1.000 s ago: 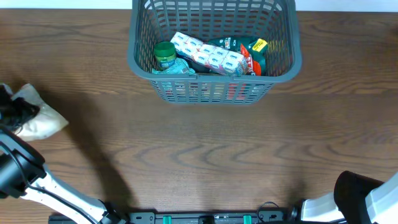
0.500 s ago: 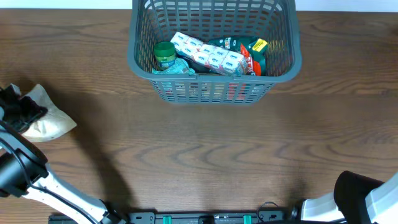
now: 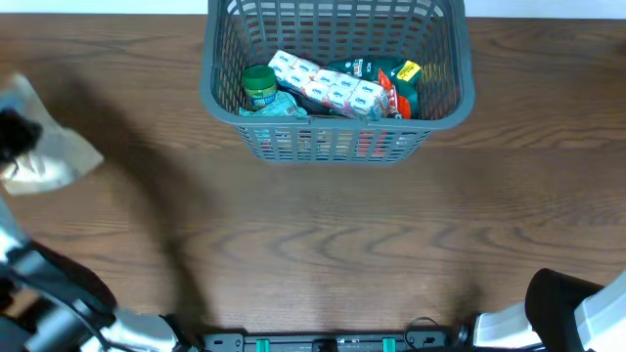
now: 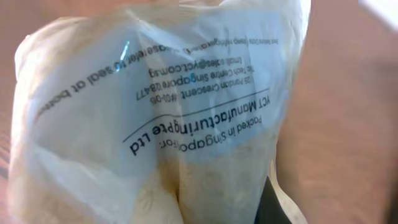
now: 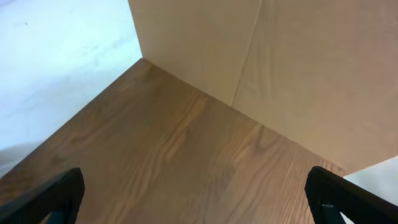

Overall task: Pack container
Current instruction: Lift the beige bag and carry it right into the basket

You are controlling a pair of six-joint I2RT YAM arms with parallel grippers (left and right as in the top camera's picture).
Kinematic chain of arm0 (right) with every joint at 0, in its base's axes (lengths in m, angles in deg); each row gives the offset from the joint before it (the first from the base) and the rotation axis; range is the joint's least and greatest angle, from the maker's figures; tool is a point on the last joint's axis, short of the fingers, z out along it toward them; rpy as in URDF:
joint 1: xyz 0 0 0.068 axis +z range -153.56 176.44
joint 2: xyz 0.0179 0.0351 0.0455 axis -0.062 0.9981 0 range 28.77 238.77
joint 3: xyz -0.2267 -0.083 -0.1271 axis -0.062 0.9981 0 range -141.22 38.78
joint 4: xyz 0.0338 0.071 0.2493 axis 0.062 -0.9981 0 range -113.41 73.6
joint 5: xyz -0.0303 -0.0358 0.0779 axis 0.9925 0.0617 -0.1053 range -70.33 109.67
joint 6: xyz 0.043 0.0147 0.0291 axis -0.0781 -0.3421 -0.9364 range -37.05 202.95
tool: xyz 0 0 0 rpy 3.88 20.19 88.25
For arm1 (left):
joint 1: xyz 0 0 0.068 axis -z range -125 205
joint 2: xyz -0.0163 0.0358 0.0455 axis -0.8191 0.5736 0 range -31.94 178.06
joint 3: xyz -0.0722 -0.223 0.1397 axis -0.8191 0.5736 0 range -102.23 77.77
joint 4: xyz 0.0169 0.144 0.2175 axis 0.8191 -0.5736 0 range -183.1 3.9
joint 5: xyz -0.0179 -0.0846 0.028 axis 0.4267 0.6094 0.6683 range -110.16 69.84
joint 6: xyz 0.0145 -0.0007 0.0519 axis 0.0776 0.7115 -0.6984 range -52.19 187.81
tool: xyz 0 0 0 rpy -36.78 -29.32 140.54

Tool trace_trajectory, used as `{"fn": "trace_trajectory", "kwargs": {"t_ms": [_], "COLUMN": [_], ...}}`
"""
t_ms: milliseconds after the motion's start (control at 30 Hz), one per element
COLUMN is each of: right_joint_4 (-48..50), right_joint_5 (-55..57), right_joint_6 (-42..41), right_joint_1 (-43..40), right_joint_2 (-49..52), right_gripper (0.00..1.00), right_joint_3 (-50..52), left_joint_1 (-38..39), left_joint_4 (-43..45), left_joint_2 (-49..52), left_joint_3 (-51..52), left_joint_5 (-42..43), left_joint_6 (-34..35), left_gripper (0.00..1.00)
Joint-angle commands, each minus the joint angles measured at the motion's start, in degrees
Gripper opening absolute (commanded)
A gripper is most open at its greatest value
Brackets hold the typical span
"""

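Observation:
The container [image 3: 209,90] is a large grey lattice basket at the back centre of the table. Inside it lie a green-lidded jar [image 3: 259,86], a white-and-blue patterned packet [image 3: 328,83] and a green-and-red pouch [image 3: 393,80]. At the far left my left gripper [image 3: 14,133] is shut on a clear plastic bag [image 3: 57,156] of pale contents, raised off the table. That bag [image 4: 186,124] fills the left wrist view, its printed label upside down, and hides the fingers. My right gripper [image 5: 196,200] is open over bare wood, nothing between its fingers [image 5: 57,199].
Brown wooden tabletop [image 3: 323,244] stretches between the basket and the front edge. The right arm's body [image 3: 577,311] sits at the bottom right corner. In the right wrist view a beige wall panel [image 5: 267,56] rises at the table's far edge.
The left gripper has finished closing on the bag and lifted it up, shifting it towards the back left. The basket and right arm have not moved.

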Motion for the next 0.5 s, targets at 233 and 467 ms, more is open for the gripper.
{"fn": "trace_trajectory", "kwargs": {"t_ms": [233,467], "right_joint_4": [-0.15,-0.15], "right_joint_5": [0.59,0.59], "right_joint_6": [-0.83,-0.85], "right_joint_1": [-0.31,-0.31], "right_joint_2": [0.09,0.09], "right_gripper": [0.99,0.99], "right_joint_3": [0.07,0.07], "left_joint_1": [16.41,27.87], "left_joint_4": [0.13,1.4], "left_joint_2": [-15.08,-16.52], "left_joint_3": [-5.46,-16.02], "left_joint_5": [9.51,17.92], "left_joint_6": [1.73,1.75], "left_gripper": [0.06,0.06]}}
